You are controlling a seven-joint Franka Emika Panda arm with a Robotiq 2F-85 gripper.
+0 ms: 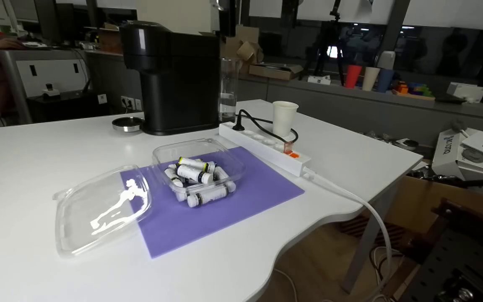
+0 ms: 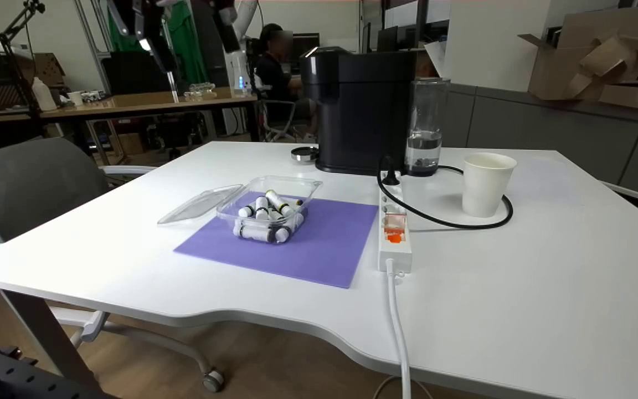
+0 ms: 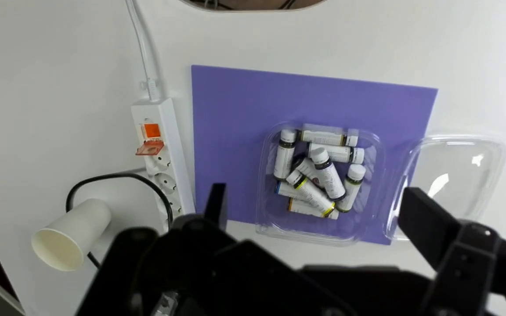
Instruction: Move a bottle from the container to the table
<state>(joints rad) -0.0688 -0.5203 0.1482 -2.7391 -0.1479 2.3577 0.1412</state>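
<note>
High left in an exterior view hangs the gripper (image 2: 201,60), fingers spread wide. On the white table (image 2: 463,310), back from the curved near edge, the clear container (image 3: 275,216) holds the bottles (image 3: 332,182): small, white-labelled, white-capped, dark-necked, one banded yellow, heaped at angles. Toward the far right corner stands a white cup (image 2: 485,185).

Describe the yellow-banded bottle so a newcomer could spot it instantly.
On the white table lies a purple mat, with an open, clear plastic container mostly over it. Inside, in the wrist view, a white-capped bottle lies slantwise across other bottles. Bright yellow bands at both ends of its white label set it apart from these neighbours.
</note>
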